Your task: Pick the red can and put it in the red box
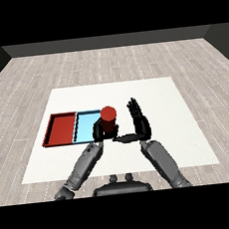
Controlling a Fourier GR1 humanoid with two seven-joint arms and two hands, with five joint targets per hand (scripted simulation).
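Black left hand [99, 131] curled round the red can [108, 118], held upright at the light blue tray's [85, 125] right edge; right hand [139, 119] open nearby. Transport step, apparently; next move: carry leftward to the red tray [61, 128].

Lower body of upright red cylindrical can [108, 115] hidden behind black left hand [99, 132]. Right end of shallow light blue tray [85, 125] covered by same hand and can. Contact underneath: cannot tell.
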